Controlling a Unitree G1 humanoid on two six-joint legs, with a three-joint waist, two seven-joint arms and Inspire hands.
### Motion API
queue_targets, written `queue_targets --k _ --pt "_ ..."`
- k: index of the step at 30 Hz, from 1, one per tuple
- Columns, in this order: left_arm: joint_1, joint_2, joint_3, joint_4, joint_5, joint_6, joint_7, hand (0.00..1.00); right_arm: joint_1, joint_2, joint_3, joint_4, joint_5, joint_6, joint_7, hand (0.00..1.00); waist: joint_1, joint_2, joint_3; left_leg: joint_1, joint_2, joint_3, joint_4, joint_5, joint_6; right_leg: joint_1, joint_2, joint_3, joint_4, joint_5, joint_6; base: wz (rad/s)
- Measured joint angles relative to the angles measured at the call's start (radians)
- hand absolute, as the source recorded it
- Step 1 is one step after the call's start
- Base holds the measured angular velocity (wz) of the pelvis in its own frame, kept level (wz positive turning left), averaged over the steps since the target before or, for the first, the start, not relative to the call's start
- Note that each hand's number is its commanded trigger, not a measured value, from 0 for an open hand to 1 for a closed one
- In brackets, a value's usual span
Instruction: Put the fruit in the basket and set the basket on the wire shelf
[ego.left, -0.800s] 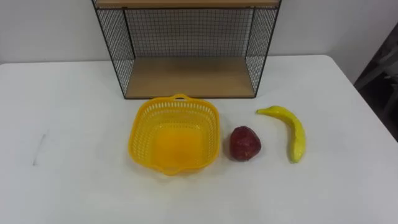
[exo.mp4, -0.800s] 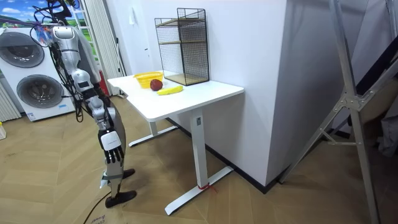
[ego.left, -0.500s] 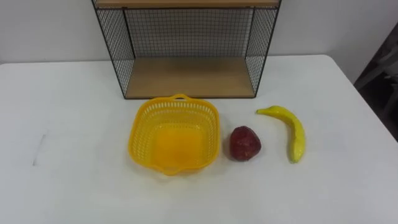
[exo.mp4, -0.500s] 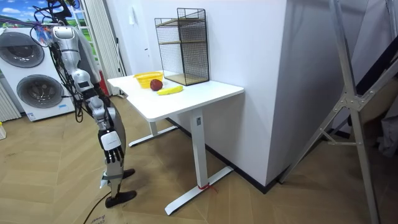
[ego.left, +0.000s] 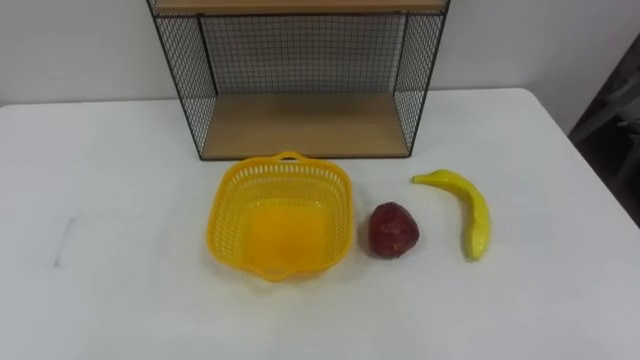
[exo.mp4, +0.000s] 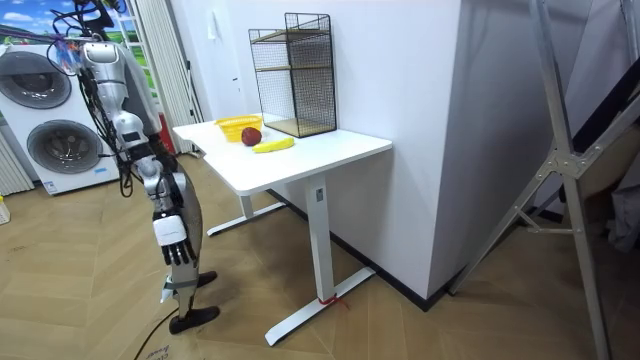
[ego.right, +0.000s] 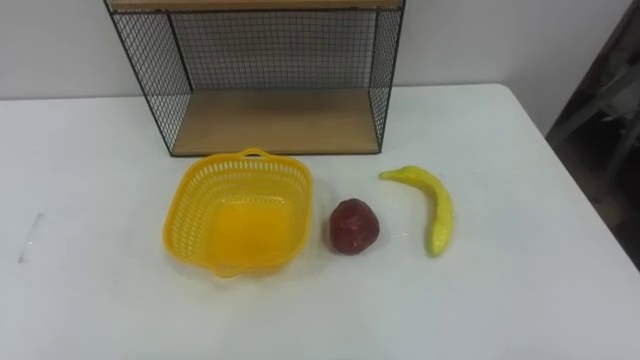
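The robot is standing on the wooden floor at the near edge of the white table (ego.left: 120, 200), facing it, with its right hand (exo.mp4: 171, 238) hanging low at its side, fingers relaxed and pointing down, holding nothing. That hand is sitting well below the tabletop and well apart from all the fruit. On the table the yellow basket (ego.left: 228, 205) is resting upright and empty, just in front of the wire shelf (ego.left: 305, 122). The dark red fruit (ego.left: 394, 230) is lying just beside the basket's right wall, and the banana (ego.left: 472, 213) is lying near it, further right, apart from both.
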Motion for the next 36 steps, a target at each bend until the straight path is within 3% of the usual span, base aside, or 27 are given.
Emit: queue_targets --k 4,9,16,23,26,30,36 --pt "0.012 -0.001 0.032 -0.001 -0.002 -0.031 0.014 0.00 -0.003 0.003 -0.136 -0.013 0.399 -0.061 0.000 0.00 -0.009 0.002 0.0008 0.008 0.003 0.019 -0.005 0.000 0.000 0.000 0.001 0.016 0.000 0.000 0.000 -0.12" --pt "0.036 0.000 0.145 -0.007 -0.003 -0.064 0.047 0.00 -0.014 0.003 -0.331 -0.074 0.741 -0.089 -0.033 0.00 -0.038 -0.001 -0.0012 0.016 0.001 0.021 -0.011 -0.001 0.000 0.000 0.000 0.020 -0.001 0.000 0.001 -0.02" --pt "0.071 0.002 0.209 -0.041 -0.002 -0.072 0.098 0.00 -0.024 -0.012 -0.590 -0.290 0.822 -0.148 -0.248 0.00 -0.083 -0.014 -0.0118 0.002 0.000 0.022 -0.010 0.000 0.001 -0.014 0.000 0.028 0.004 0.000 0.001 -0.01" --pt "0.078 0.006 0.207 -0.093 -0.003 -0.082 0.110 0.00 -0.026 -0.050 -0.626 -0.676 0.609 -0.211 -0.572 0.00 -0.086 -0.025 -0.0125 -0.002 0.000 0.026 -0.009 0.000 0.001 -0.021 0.000 0.029 0.005 0.000 0.001 0.00" --pt "0.070 0.008 0.190 -0.093 -0.001 -0.095 0.112 0.00 -0.045 -0.069 -0.615 -0.909 0.396 -0.240 -0.707 0.00 -0.079 -0.029 -0.0131 -0.022 0.002 0.026 -0.001 0.000 0.001 -0.036 0.004 0.031 0.002 0.006 0.002 0.00" --pt "0.071 0.011 0.167 -0.092 -0.001 -0.100 0.111 0.00 -0.038 -0.076 -0.582 -1.088 0.155 -0.276 -0.794 0.00 -0.056 -0.031 -0.0121 -0.037 0.002 0.027 -0.001 0.000 0.001 -0.053 0.004 0.034 0.001 0.006 0.002 0.00" --pt "0.062 0.017 0.115 -0.083 -0.001 -0.111 0.093 0.00 -0.039 -0.079 -0.447 -1.319 -0.037 -0.306 -0.773 0.00 -0.029 -0.019 -0.0100 -0.037 0.003 0.039 -0.005 0.000 0.001 -0.058 0.003 0.043 0.000 0.009 0.003 -0.05"
